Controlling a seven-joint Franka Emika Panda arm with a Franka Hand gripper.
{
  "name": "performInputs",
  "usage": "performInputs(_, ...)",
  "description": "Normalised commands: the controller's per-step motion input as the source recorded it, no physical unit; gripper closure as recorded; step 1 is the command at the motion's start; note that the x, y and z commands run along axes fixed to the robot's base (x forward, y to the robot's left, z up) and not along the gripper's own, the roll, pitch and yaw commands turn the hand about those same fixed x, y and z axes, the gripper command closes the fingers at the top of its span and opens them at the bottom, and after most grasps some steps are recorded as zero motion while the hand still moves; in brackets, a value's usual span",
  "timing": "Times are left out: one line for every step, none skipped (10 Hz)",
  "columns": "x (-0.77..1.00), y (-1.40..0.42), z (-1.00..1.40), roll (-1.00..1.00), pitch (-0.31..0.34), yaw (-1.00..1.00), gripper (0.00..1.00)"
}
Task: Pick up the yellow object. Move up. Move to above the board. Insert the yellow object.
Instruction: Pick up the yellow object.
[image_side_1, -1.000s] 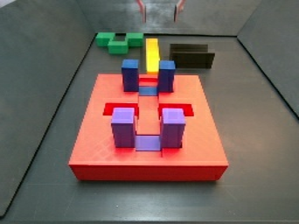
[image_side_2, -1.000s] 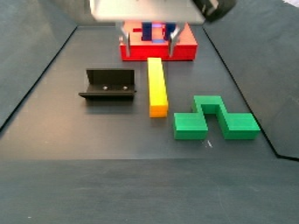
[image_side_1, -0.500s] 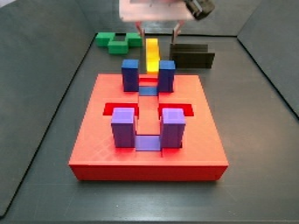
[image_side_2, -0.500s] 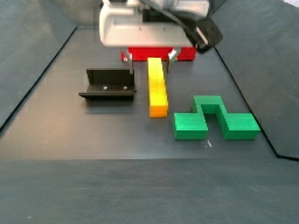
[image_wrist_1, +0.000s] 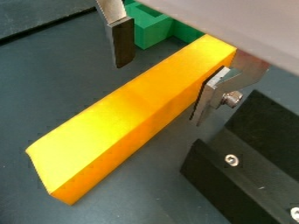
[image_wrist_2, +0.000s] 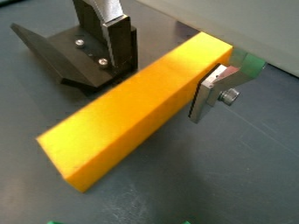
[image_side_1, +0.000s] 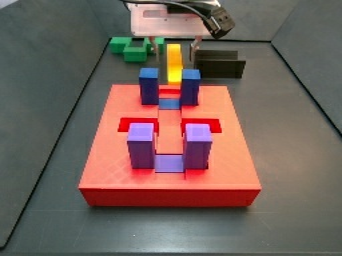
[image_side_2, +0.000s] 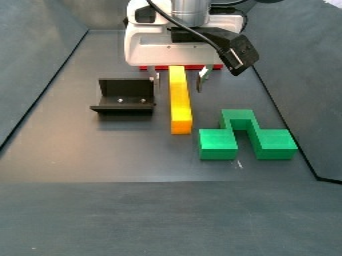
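you have the pincer (image_wrist_1: 166, 68) low over the far end of the long, narrow, flat yellow-to-orange plastic bar (image_wrist_1: 135, 118), its two silver plate fingers standing apart with the bar between them. in a wrist view one finger (image_wrist_2: 214, 90) sits just beside the bar's side face, and whether it touches you cannot tell; the opposite finger (image_wrist_2: 117, 39) stands clear of the bar with dark floor showing in the gap. the bar lies flat on the dark bench (image_side_2: 134, 190) and is not lifted.

in a side view the white pincer body (image_side_2: 175, 40) hangs over the bar's end nearest the large thick red square slab with recessed slots and blue-purple upright posts (image_side_1: 167, 150). looking at that same view, the bar (image_side_2: 179, 98) runs from 12 toward 6, with the dark l-shaped fixture (image_side_2: 122, 97) at its 9 o'clock, near but apart, and the green blocks (image_side_2: 247, 136) at about 4 o'clock, just beside its near end.

in the side view facing the slab, you see the bar (image_side_1: 174, 60) beyond the slab's far edge at 12 o'clock, lined up with the gap between the two far posts (image_side_1: 150, 84), and the pincer (image_side_1: 171, 20) above it.
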Motion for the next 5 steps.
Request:
performInputs(0.0,-0.08,-0.31,0.03,0.0,0.0,0.0)
performInputs(0.0,-0.11,-0.19,0.0,0.0,0.0,0.0)
performInputs(0.0,-0.01,-0.05,0.0,0.0,0.0,0.0)
performInputs(-0.01,-0.08,-0.01,0.0,0.0,0.0,0.0)
performInputs(0.0,0.0,-0.02,0.0,0.0,0.0,0.0)
